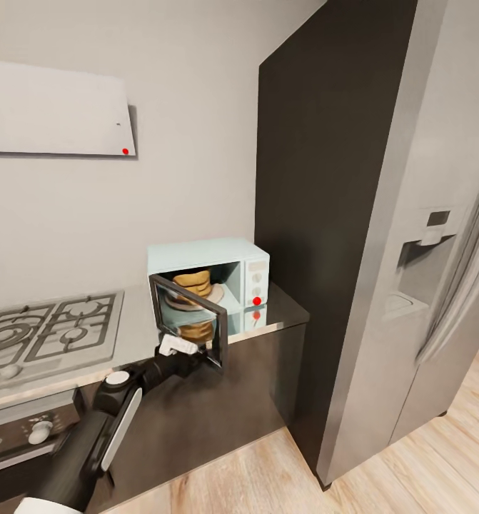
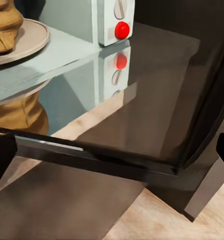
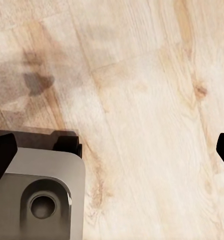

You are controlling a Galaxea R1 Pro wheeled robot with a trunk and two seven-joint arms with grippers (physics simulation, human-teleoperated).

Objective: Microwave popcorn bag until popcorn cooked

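Countertop (image 1: 135,335): microwave (image 1: 196,255) mid-frame, door (image 1: 189,320) swung open.
Popcorn bag (image 1: 194,283): inside, on turntable.
Left gripper (image 1: 178,348): I see it at door's lower edge, fingertips parted, empty.
Right gripper (image 3: 112,150): spread over floor (image 3: 142,75).
Relation: door lies directly ahead of left gripper; I judge left nearer to close it.

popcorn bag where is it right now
In the head view the popcorn bag sits inside the open microwave on its turntable plate, behind the half-open door, right of the gas hob.
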